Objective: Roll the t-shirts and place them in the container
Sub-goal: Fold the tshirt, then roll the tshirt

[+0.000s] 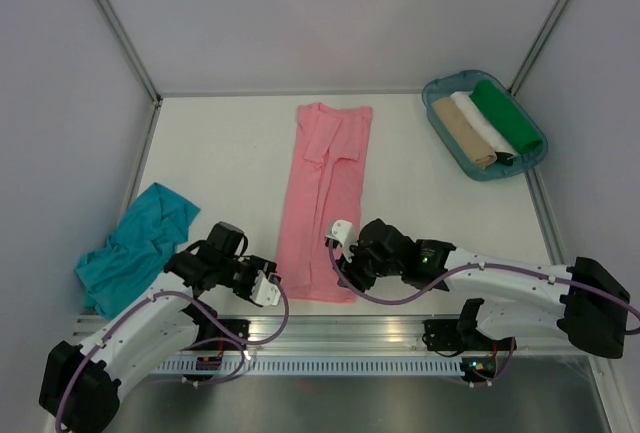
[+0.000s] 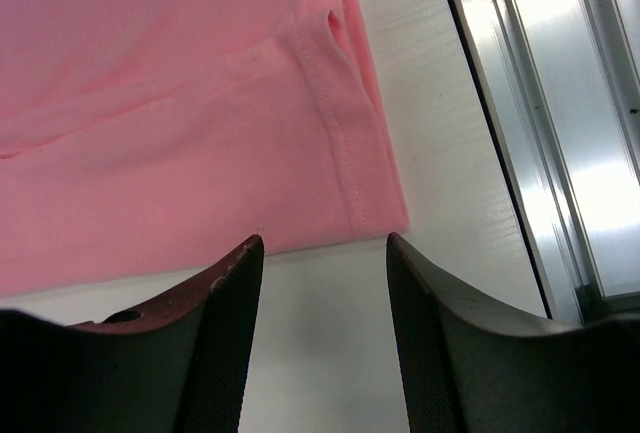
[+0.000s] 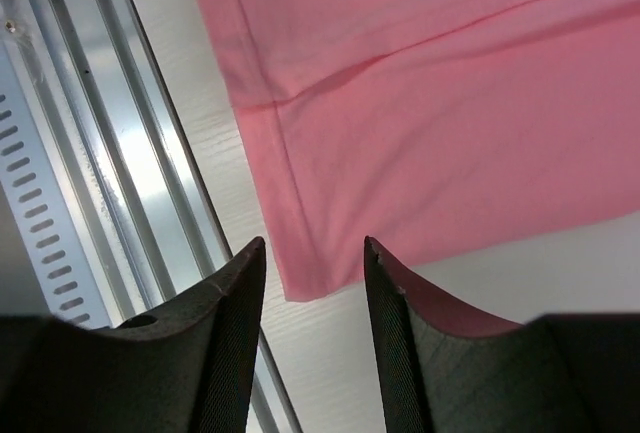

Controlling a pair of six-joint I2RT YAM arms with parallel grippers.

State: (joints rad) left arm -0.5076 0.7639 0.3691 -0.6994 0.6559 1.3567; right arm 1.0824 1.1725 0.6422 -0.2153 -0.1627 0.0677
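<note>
Beside right gripper (image 3: 312, 248), pink t-shirt (image 3: 450, 103) hem

— What sat in the far right corner?
— A blue-green plastic tray (image 1: 447, 79) with 3 rolled cloths side by side: tan (image 1: 464, 133), white (image 1: 483, 125), green (image 1: 506, 117).
— And along the white table's (image 1: 230, 143) near edge?
— A ribbed aluminium rail (image 1: 350, 328).
</note>
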